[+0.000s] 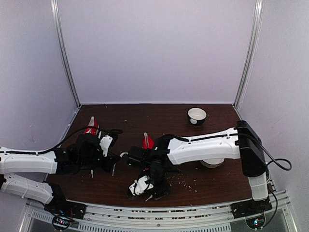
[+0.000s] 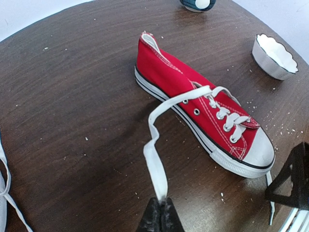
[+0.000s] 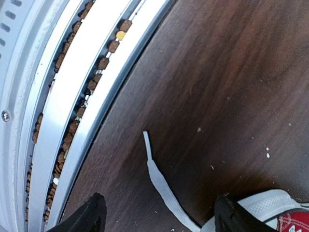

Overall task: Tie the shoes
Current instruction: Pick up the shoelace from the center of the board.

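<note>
Left gripper [image 2: 160, 204] pinching white lace [image 2: 153, 164], red sneaker [image 2: 178, 82] untied

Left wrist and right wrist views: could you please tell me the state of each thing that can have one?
shoe: upright on its sole, untied.
lace: runs from the shoe, pinched in left gripper.
lace end: loose on the table.
left gripper: shut on lace.
right gripper: open, holding nothing.
bowl: upright, empty.
</note>
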Controlling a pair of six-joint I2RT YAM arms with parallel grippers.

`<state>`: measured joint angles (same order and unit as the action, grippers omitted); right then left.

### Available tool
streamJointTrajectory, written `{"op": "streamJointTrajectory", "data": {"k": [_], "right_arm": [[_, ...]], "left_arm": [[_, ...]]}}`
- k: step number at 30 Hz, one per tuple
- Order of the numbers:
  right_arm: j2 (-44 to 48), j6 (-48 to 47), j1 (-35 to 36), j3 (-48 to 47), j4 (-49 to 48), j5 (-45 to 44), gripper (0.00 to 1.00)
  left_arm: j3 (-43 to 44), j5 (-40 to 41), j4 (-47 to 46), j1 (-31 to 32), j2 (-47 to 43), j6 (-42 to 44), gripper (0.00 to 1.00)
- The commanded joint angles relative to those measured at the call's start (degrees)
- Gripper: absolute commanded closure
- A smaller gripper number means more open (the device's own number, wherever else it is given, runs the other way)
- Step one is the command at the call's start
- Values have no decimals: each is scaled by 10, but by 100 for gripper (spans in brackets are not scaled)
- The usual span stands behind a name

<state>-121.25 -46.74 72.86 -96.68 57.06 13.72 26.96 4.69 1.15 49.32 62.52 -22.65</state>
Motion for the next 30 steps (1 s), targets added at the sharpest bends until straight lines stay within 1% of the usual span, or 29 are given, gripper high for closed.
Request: {"op": "streamJointTrajectory", "data": {"k": [1, 4, 9, 11, 13, 16, 19, 21, 22, 27, 30], "right_arm": [[-58, -66, 28, -70, 114, -64, 27], [-74, -77, 40, -73, 101, -79, 31], [-102, -71, 40, -89, 91, -101, 53], [-109, -64, 39, -91, 91, -107, 65], [-111, -58, 40, -89, 90, -110, 82], [-108, -50, 43, -77, 90, -113, 100], [-97, -23, 43, -65, 79, -114, 100], [-73, -4, 41, -41, 52, -113, 100], [-20, 30, 31, 12, -7, -106, 100], [123, 124, -29, 142, -131, -30, 100], [217, 182, -73, 230, -211, -14, 100]], "left_arm": [[-7, 11, -16, -2, -15, -9, 100], [-6, 9, -17, -2, -13, -9, 100], [-4, 8, -18, -3, -7, -8, 100], [-4, 9, -19, -2, -6, -7, 100], [-4, 11, -19, -2, -6, -7, 100], [-4, 13, -18, -2, -8, -6, 100], [-6, 14, -18, -2, -12, -5, 100], [-6, 16, -18, -3, -13, -5, 100], [-6, 17, -18, -2, -13, -5, 100], [-5, 16, -17, -2, -8, -4, 100], [-4, 19, -17, -2, -4, -2, 100]]}}
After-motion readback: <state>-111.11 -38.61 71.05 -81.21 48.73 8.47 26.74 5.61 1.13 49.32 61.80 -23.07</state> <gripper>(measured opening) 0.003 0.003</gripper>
